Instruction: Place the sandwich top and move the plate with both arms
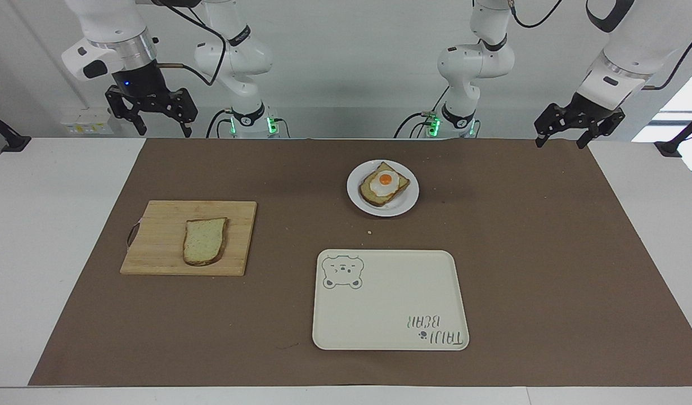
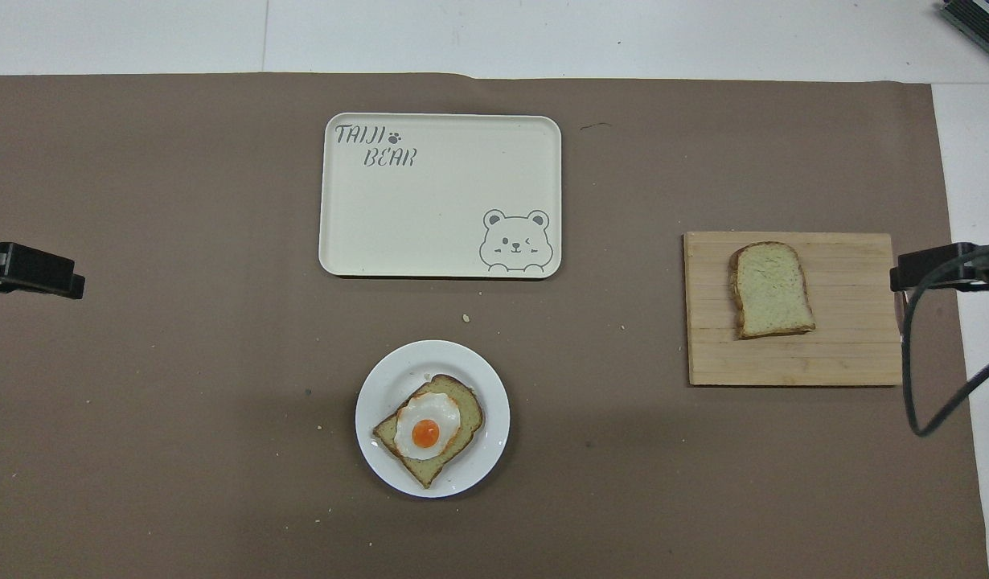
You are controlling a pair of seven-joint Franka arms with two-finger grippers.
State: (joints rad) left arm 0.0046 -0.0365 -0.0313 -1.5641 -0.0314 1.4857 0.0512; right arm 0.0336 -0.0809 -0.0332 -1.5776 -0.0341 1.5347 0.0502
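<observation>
The plate (image 1: pixel 408 198) has egg toast (image 1: pixel 384 185) on it, nearer the robots than the bare bear tray (image 1: pixel 390 300). The sandwich top (image 1: pixel 204 241) lies on the cutting board (image 1: pixel 160 236), and the left gripper (image 1: pixel 567 133) and right gripper (image 1: pixel 152 116) both hang spread open, holding nothing.

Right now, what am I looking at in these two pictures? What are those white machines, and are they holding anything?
They are two jointed robot arms, each ending in a two-finger gripper. One picture looks across the table at them; the other looks steeply down from above their end. The right gripper and the left gripper both hang open and empty above the table's right and left sides, waiting. On the brown mat lie a white plate with egg-topped toast, a wooden cutting board carrying a plain bread slice, and a cream tray with a bear drawing. Nothing is held.
</observation>
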